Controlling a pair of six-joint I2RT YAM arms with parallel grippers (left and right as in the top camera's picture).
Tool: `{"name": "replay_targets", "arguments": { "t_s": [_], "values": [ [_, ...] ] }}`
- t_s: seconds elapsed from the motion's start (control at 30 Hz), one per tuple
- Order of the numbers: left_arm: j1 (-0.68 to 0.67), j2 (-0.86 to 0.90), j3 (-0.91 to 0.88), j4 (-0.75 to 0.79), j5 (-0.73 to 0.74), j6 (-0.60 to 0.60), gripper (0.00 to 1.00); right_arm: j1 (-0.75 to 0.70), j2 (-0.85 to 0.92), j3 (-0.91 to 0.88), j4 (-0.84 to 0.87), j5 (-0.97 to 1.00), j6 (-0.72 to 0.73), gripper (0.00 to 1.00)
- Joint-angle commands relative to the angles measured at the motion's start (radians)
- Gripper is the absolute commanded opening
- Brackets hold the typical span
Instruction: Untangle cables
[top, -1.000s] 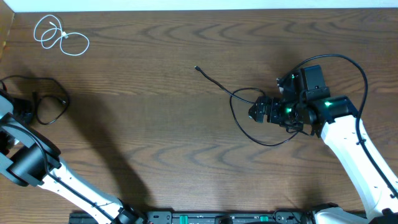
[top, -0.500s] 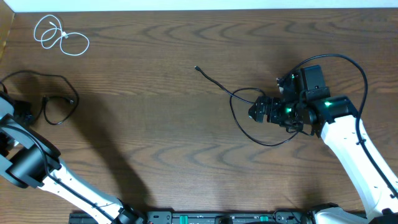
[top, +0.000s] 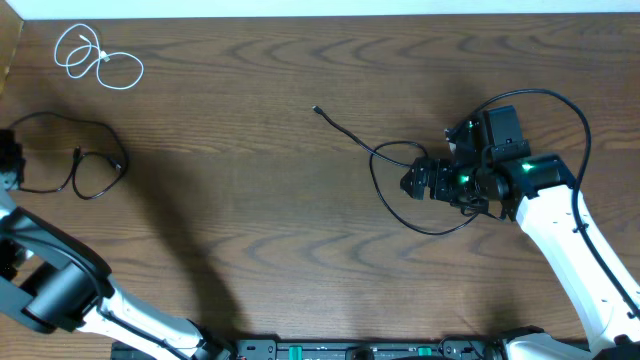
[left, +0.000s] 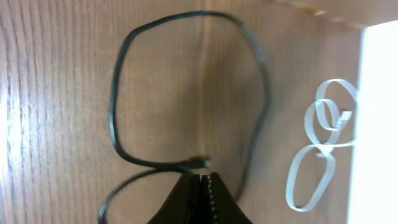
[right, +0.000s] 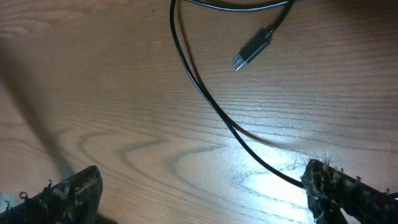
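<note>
At the far left edge of the table (top: 250, 230), the left gripper (left: 204, 179) is fully closed and empty above one black cable (left: 114, 99), so grip it before dragging slowly away from the white cable (top: 98, 60); the right gripper (right: 202, 186) stands wide open over the other black cable (right: 214, 107).

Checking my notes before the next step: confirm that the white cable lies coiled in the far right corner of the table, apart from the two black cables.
Wrong on the side. The overhead view shows the white cable coiled in the far left corner of the table, apart from the left black cable and the right black cable.
</note>
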Motion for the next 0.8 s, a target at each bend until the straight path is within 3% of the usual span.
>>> {"name": "replay_targets", "arguments": {
  "t_s": [0.0,0.07,0.1,0.2,0.3,0.33,0.77],
  "values": [
    [0.005,0.011,0.001,-0.04,0.022,-0.029,0.07,0.005,0.001,0.007,-0.002,0.001,0.011,0.99],
    [0.004,0.021,0.0,-0.062,0.001,-0.014,0.08,0.005,0.001,0.007,-0.003,0.001,0.011,0.99],
    [0.003,0.027,-0.002,-0.074,-0.021,-0.005,0.14,0.005,0.001,0.007,-0.003,0.002,0.011,0.99],
    [0.0,0.053,-0.005,-0.086,-0.055,0.064,0.49,0.005,0.001,0.007,-0.004,0.002,0.01,0.99],
    [0.0,0.093,-0.005,-0.081,-0.055,0.126,0.72,0.005,0.001,0.007,-0.002,0.003,0.01,0.99],
    [0.0,0.104,-0.005,-0.077,-0.055,0.138,0.75,0.005,0.001,0.007,-0.002,0.01,0.011,0.99],
    [0.0,0.227,-0.005,-0.019,-0.159,0.143,0.8,0.005,0.001,0.007,0.018,0.05,0.011,0.99]
  ]
}}
